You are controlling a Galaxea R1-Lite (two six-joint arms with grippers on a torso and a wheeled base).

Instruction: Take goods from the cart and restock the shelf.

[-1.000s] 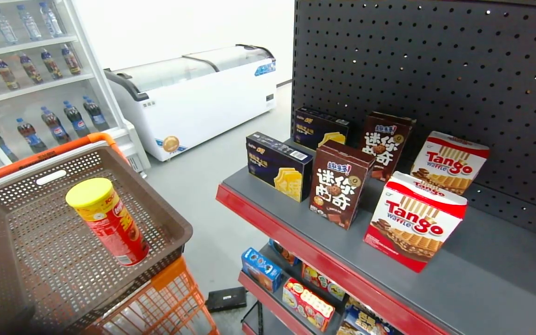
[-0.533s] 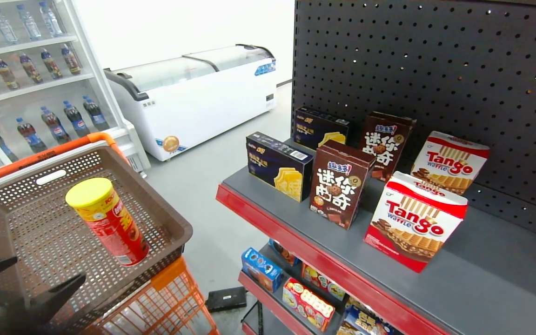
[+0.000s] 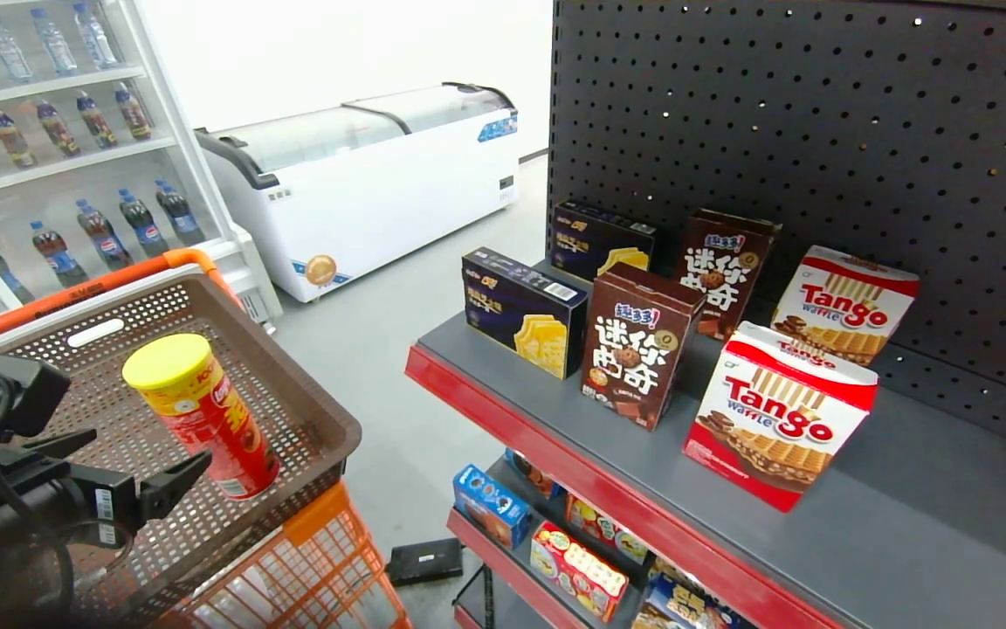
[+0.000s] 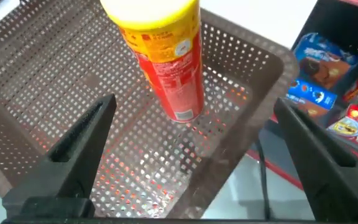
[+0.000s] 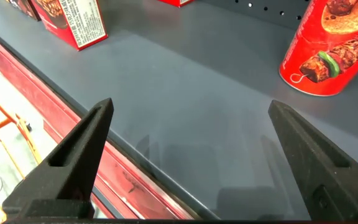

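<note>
1. Red canister [image 3: 206, 419] with a yellow lid. Head view: it is stood in the brown perforated basket [image 3: 293, 384] on the orange cart [image 3: 293, 568], near the basket wall facing the shelf [image 3: 948, 542]. The left gripper [image 3: 149, 444] is seen just beside the canister, low by its base, with fingers spread and nothing held. Dark blue, brown and red-and-white boxes [image 3: 774, 419] are lined up on the grey deck.
2. Left wrist view: the canister is framed between the two spread fingers [image 4: 79, 149] and is not touched. Its base is on the basket floor.
3. Right wrist view: the right gripper [image 5: 191, 107] is held over bare deck, claw wide apart and empty. A second red canister [image 5: 328, 56] is stood on the deck, well apart from it.
4. Step judged to be the grasp of the basket canister. It is done well if the fingers are centred on the body below the lid and closed square across the round wall, so nothing is tipped or squeezed out. The canister is then lifted straight up, clear of the rim.
5. The long axis is judged about vertical, lid up and base down. The slight lean in the head view is likely camera angle. The canister is best kept upright for placing.
</note>
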